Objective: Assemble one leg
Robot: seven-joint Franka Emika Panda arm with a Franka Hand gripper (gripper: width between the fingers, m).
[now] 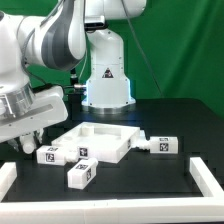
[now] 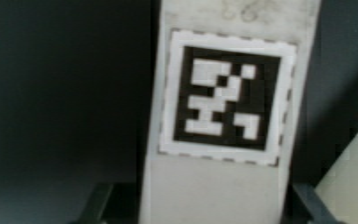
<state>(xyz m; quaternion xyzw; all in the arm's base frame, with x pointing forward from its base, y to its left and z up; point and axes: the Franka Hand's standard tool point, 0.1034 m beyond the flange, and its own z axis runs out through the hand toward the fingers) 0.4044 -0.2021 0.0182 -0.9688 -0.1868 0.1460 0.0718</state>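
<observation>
Fingers [image 2: 115,206] clamp the leg [image 2: 226,110] between them near one end, the rest reaching out beyond them; a knock against the panel [image 1: 100,138] could twist it loose.

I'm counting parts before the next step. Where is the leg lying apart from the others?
In the exterior view, that leg lies on the black table at the view's right, just beside the white panel's right corner.
</observation>
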